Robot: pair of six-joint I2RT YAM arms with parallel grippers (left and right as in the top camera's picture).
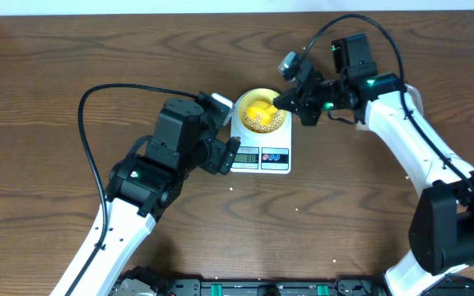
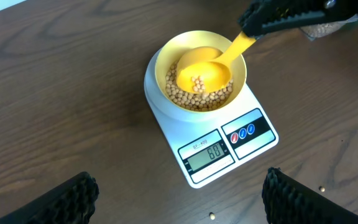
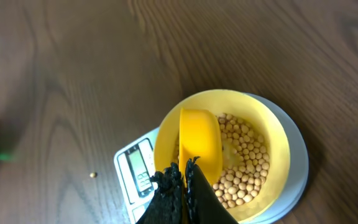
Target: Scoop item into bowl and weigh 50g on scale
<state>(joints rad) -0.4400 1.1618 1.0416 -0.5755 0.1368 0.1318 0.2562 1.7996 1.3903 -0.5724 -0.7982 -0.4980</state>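
The pale-yellow bowl (image 1: 261, 91) (image 2: 166, 53) (image 3: 278, 124) stands on the white scale (image 1: 262, 159) (image 2: 247, 134) (image 3: 135, 168), whose display is lit. Tan beans (image 2: 210, 99) (image 3: 244, 168) cover the bowl's bottom. My right gripper (image 1: 290, 99) (image 2: 260, 25) (image 3: 185, 171) is shut on the handle of a yellow scoop (image 1: 259, 109) (image 2: 204, 71) (image 3: 199, 140). The scoop hangs over the bowl with a few beans in it. My left gripper (image 1: 223, 140) (image 2: 179, 205) stands open and empty, just left of the scale's front edge.
Loose beans lie on the wooden table (image 2: 55, 93) near the scale: one (image 2: 211, 216) between my left fingers, one (image 2: 321, 188) to the right and one (image 3: 92, 175) beyond the display. A container of beans (image 2: 323, 29) peeks out behind the right gripper.
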